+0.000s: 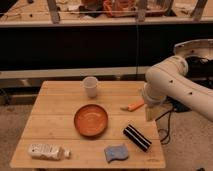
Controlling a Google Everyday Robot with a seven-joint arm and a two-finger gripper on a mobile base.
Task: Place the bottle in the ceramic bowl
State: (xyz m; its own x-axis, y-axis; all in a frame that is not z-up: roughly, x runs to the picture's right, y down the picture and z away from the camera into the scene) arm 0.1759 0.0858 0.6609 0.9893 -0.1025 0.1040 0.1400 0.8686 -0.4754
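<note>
tool [149, 115] spread, near table [55, 107] right edge | bottle [47, 151] lying front-left, apart from ceramic bowl [91, 120]

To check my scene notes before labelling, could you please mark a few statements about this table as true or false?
1. The bottle lies inside the ceramic bowl. False: it lies on the table near the front-left corner, apart from the bowl.
2. The white cup stands upright behind the bowl. True.
3. The gripper hangs above the bottle. False: it is at the table's right side, near the orange object.
4. The bowl is empty. True.
</note>
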